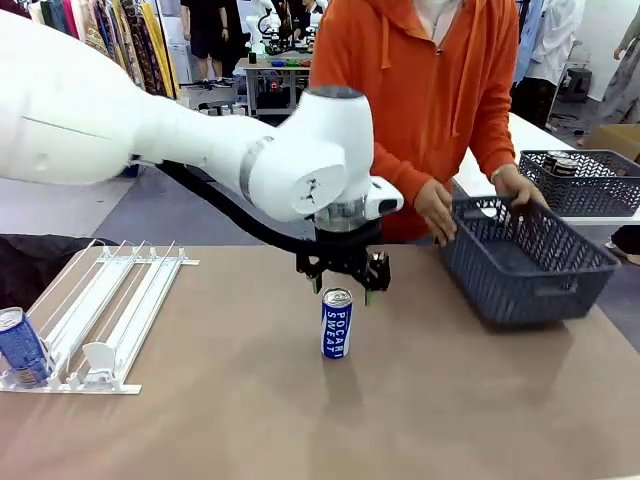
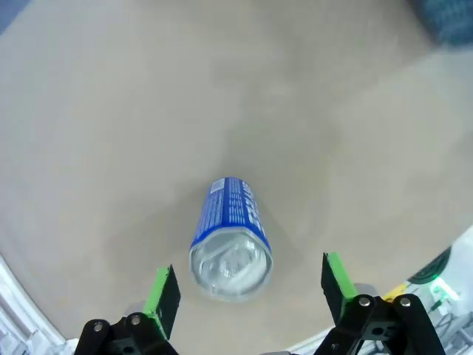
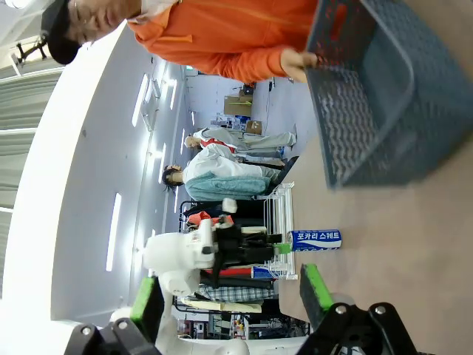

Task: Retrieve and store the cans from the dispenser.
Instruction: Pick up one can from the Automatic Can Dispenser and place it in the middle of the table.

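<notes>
Front view: two blue cans point(image 1: 337, 323)

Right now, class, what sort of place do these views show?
Probably a robotics lab staged like a shop: the left gripper hangs over a blue can on a table, a dispenser lies nearby, and hanging clothes line the background.
</notes>
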`<control>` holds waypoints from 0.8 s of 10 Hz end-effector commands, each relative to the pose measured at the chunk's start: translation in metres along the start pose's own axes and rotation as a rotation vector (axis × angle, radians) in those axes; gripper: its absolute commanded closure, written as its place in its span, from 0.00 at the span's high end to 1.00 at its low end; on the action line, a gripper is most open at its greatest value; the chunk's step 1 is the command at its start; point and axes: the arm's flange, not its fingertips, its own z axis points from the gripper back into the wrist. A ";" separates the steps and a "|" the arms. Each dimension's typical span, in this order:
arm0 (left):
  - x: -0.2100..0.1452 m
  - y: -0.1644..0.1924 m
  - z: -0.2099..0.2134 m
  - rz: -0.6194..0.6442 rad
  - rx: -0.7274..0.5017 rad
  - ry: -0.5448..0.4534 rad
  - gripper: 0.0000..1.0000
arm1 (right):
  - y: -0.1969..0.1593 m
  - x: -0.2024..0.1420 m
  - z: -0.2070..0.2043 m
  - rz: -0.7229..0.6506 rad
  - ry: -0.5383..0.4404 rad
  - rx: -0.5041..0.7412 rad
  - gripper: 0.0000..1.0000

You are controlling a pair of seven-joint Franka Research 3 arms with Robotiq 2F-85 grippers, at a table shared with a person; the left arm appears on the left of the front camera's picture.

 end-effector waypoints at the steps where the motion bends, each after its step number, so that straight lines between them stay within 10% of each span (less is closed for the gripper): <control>1: -0.062 0.042 0.073 0.003 -0.055 -0.108 1.00 | 0.004 0.002 0.001 0.005 -0.009 0.020 1.00; 5: -0.147 0.210 0.152 0.217 -0.280 -0.155 1.00 | 0.004 0.002 0.001 0.005 -0.009 0.020 1.00; 8: -0.251 0.370 0.176 0.375 -0.672 -0.200 1.00 | 0.004 0.002 0.001 0.005 -0.009 0.020 1.00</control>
